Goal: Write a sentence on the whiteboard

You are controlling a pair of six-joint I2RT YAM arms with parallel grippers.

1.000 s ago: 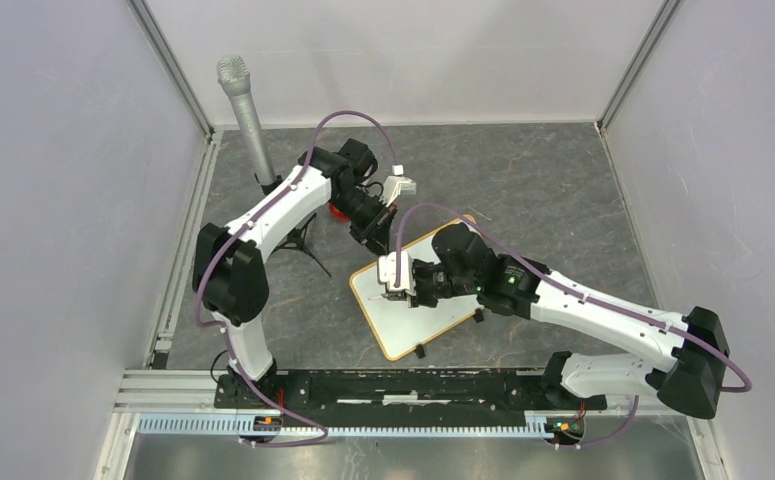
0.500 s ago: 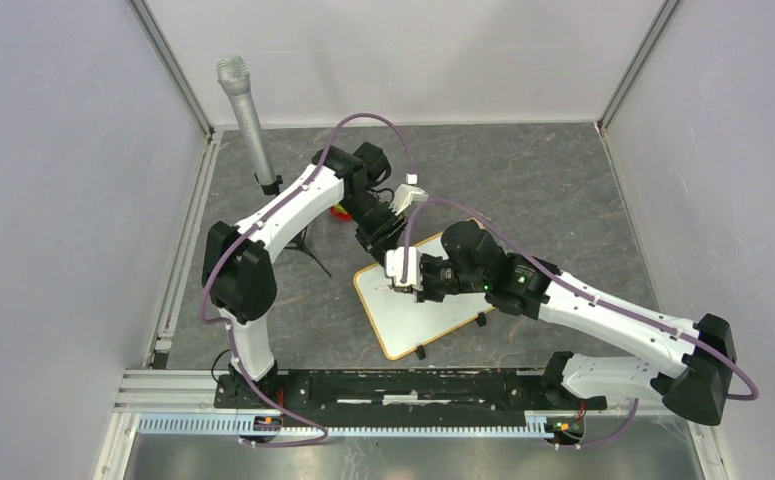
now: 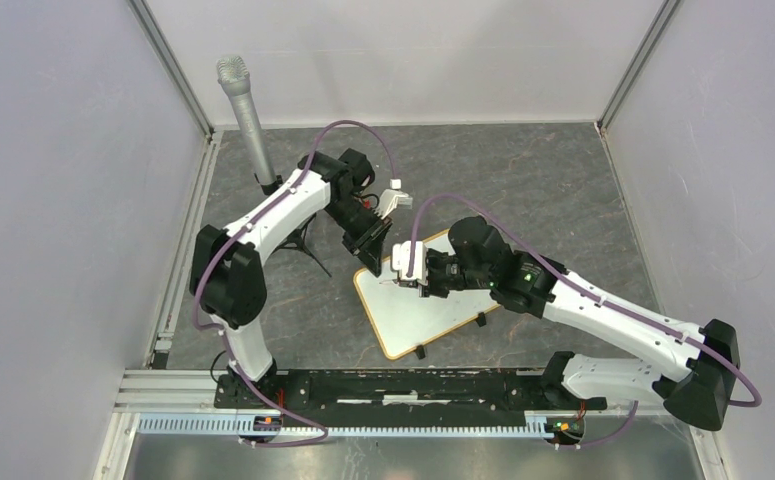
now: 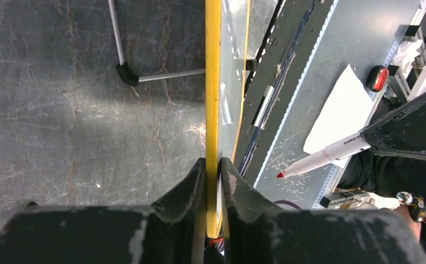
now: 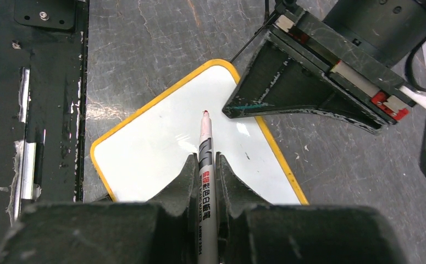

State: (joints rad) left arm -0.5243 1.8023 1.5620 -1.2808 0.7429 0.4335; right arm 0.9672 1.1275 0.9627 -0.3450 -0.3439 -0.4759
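Note:
The whiteboard [image 3: 418, 318] lies slanted on the grey table, white with a yellow-toned frame. Its face [image 5: 155, 151] is bare and no sentence shows on it. My left gripper [image 3: 371, 254] is at the board's far left corner. In the left wrist view it [image 4: 213, 166] is shut on the frame's edge [image 4: 213, 82], one finger on each side. My right gripper [image 5: 205, 160] is shut on a white marker [image 5: 205, 140]. The marker's red tip points at the board's far part, just short of the left gripper's fingers [image 5: 287, 93]. The left wrist view shows the marker [image 4: 320, 158] with its tip off the board.
A grey microphone [image 3: 246, 110] stands on a tripod at the back left, with a tripod leg [image 4: 144, 77] close to the board's left edge. Two black clip feet [image 3: 419, 351] [image 3: 482, 320] stick out along the board's near side. The black base rail [image 3: 393, 385] runs along the near edge.
My left gripper came forward to the board's far left corner and closed on its frame. The right arm shifted slightly back and right, still holding the marker.

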